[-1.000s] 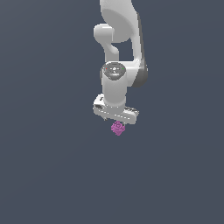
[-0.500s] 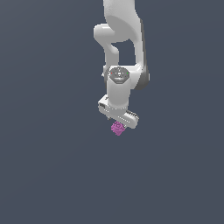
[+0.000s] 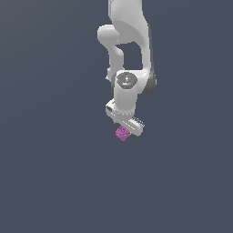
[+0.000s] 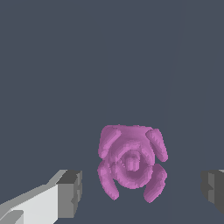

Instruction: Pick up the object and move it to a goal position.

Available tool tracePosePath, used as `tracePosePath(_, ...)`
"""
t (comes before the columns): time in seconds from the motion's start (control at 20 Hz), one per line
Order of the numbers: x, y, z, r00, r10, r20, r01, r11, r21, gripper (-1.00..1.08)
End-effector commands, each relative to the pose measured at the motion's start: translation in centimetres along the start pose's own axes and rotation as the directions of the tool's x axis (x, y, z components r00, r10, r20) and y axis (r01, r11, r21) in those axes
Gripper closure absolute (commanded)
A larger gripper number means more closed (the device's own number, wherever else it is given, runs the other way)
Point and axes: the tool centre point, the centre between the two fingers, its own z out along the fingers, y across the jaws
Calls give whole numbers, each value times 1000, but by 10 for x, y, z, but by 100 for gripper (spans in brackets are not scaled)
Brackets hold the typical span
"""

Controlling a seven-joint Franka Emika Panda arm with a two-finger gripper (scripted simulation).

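Wrist view shows you the gripper spread wide, its 2 fingers flanking the pink flower-like lump without touching, so it lies centred between them, likely ready for your pinch.

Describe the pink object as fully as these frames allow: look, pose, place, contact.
The pink object is a small magenta lump, flower-like: a ringed round centre with sausage-shaped lobes around it, matte and plastic-looking. In the wrist view it sits between the two grey fingertips, with clear gaps on both sides, so neither touches it. In the exterior view it shows just below the white gripper, far smaller than it. Whether it rests on a surface cannot be told.
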Motion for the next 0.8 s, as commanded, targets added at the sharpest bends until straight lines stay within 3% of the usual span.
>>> tracePosePath(0.0, -1, 0, 2, 1000, 22, -2, -22, 1000, 0, -92)
tracePosePath(0.45, -2, 0, 6, 999, 33, -2, -33, 999, -1, -92)
tracePosePath(0.75, -3, 1, 30, 999, 36, -3, -36, 999, -1, -92)
